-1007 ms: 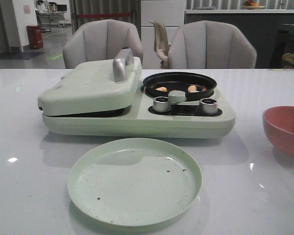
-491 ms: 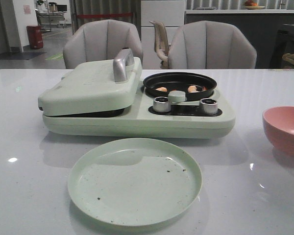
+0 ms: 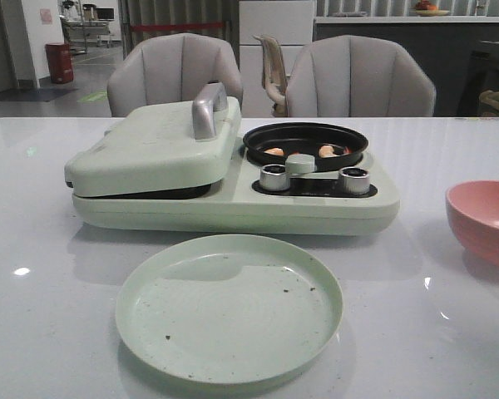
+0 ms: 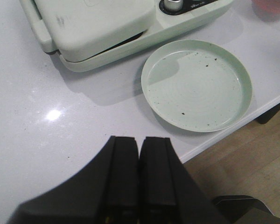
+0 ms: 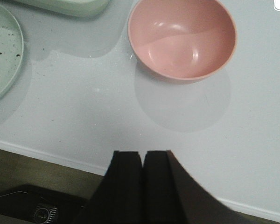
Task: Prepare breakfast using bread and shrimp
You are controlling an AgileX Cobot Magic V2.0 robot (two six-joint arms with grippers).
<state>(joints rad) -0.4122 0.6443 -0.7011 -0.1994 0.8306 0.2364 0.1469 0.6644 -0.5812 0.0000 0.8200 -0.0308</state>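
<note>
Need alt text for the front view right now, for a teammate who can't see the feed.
A closed pale green breakfast maker sits on a white table, its round black pan holding a few shrimp. An empty green plate lies in front, and a pink bowl sits at right; no arms visible.

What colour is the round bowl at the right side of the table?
The round bowl is plain pink, with no pattern; the right wrist view shows it best.

Bright, soft overhead light; glare on table [image 3: 58,332].
</note>
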